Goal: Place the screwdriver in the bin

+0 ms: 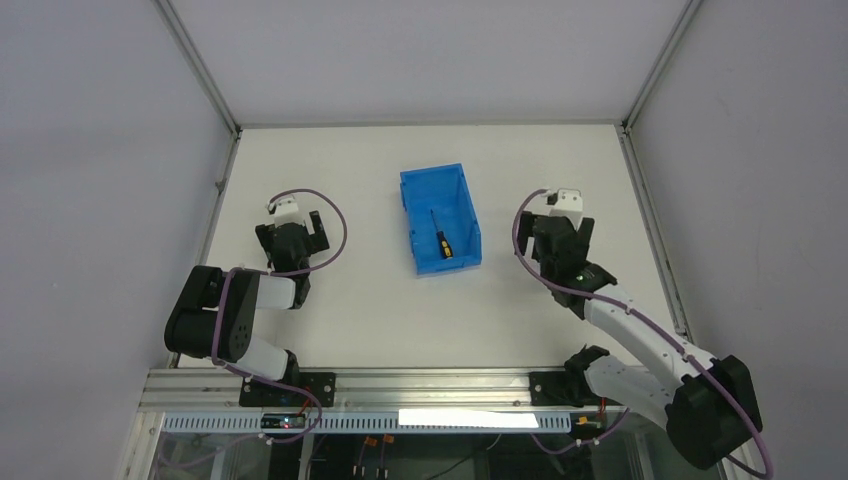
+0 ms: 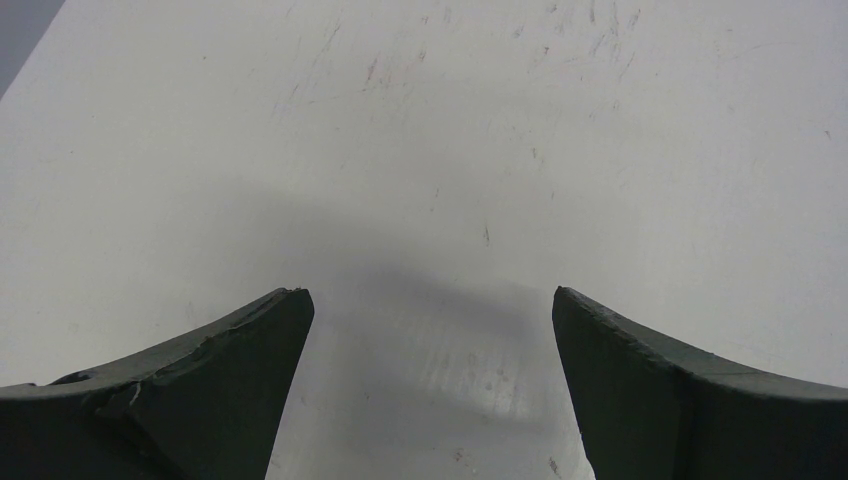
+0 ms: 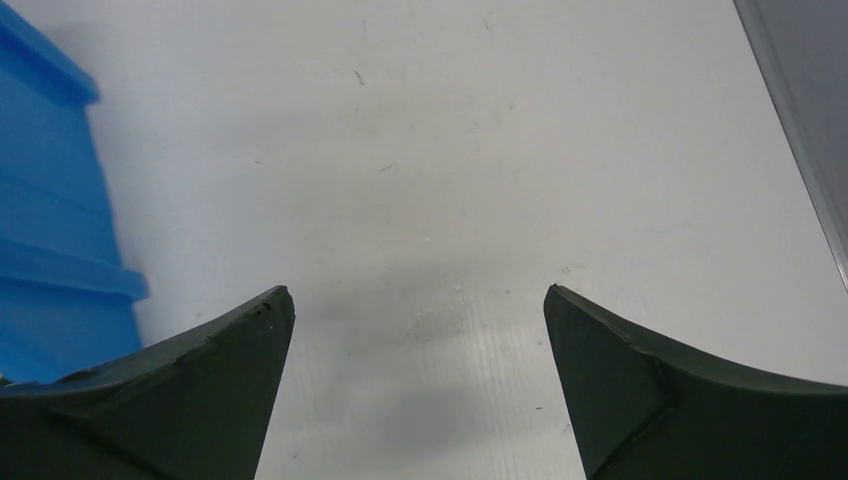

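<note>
The blue bin (image 1: pixel 463 200) stands at the middle of the white table. The screwdriver (image 1: pixel 441 240), with a black and yellow-orange handle and a thin dark shaft, lies inside the bin on its floor. My left gripper (image 1: pixel 296 222) is open and empty over bare table, left of the bin; its jaws (image 2: pixel 428 300) stand wide apart. My right gripper (image 1: pixel 567 222) is open and empty over bare table, right of the bin; its jaws (image 3: pixel 415 295) stand wide apart. The bin's outer wall (image 3: pixel 50 220) shows at the left edge of the right wrist view.
A metal frame rail (image 1: pixel 650 220) borders the table on the right and another (image 1: pixel 222 190) on the left. Grey walls enclose the table at the back and sides. The rail also shows in the right wrist view (image 3: pixel 800 120).
</note>
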Robot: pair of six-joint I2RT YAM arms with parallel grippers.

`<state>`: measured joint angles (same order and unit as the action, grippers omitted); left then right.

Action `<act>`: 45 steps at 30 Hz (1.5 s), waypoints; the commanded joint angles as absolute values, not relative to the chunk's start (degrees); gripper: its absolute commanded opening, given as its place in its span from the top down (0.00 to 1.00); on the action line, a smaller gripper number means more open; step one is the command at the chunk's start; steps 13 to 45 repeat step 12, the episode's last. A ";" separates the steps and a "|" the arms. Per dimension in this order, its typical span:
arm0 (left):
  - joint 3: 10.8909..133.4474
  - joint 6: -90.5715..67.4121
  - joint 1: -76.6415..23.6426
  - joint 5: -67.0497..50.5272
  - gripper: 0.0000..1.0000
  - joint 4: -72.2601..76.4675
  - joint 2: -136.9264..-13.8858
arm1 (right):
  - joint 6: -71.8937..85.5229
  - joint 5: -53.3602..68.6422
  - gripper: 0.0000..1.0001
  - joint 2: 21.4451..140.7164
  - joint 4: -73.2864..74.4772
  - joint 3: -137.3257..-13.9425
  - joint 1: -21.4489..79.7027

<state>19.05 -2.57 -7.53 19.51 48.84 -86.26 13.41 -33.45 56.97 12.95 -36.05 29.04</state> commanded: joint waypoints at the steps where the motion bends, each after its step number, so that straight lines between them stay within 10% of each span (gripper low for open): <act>1: 19.95 -3.17 -7.76 20.48 0.01 50.11 -86.38 | 14.77 -42.00 0.01 52.79 -3.07 -28.15 28.68; 45: 19.95 -3.24 -7.79 20.48 0.01 50.10 -86.34 | 17.01 -47.83 0.01 55.07 -10.34 -24.28 28.67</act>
